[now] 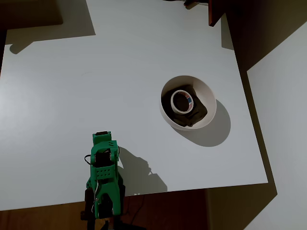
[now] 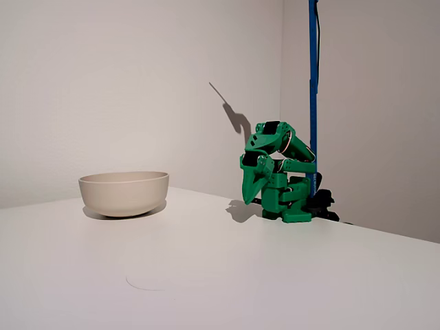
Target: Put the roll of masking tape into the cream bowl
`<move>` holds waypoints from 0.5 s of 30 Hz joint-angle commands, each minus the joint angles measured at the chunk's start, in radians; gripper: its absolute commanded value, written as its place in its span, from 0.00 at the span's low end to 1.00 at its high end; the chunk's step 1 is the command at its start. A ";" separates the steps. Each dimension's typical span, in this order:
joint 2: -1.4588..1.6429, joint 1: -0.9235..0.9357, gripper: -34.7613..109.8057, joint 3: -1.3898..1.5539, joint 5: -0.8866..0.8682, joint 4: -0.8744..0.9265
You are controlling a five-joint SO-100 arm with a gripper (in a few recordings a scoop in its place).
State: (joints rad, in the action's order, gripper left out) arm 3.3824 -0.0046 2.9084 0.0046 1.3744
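The roll of masking tape lies flat inside the cream bowl, resting on a dark olive-brown cloth that lines the bowl's floor, its red-blue inner label facing up in the overhead view. The green SO-100 arm sits folded at the edge of the white worktop, well apart from the bowl, its gripper tucked downward close to its own base. The fingers appear drawn together to a narrow point with nothing between them, though the fixed view is too distant to be certain.

Judged from this layout, the placing itself looks done and what remains is simply to rest. Doing that well means keeping the arm folded clear of the bowl, so no link brushes the thin rim and tips it. The tape sits near the bowl's middle rather than propped on the wall, so it seems unlikely to slide out. In the fixed view the bowl hides its contents behind its wall.
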 commanded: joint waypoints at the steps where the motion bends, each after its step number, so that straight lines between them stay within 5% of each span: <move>1: 0.008 -0.005 0.18 0.005 -0.018 0.011; 15: 0.008 0.006 0.18 0.005 -0.026 0.011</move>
State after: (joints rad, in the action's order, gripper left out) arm 3.3824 -0.0046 2.9084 -0.0138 1.3760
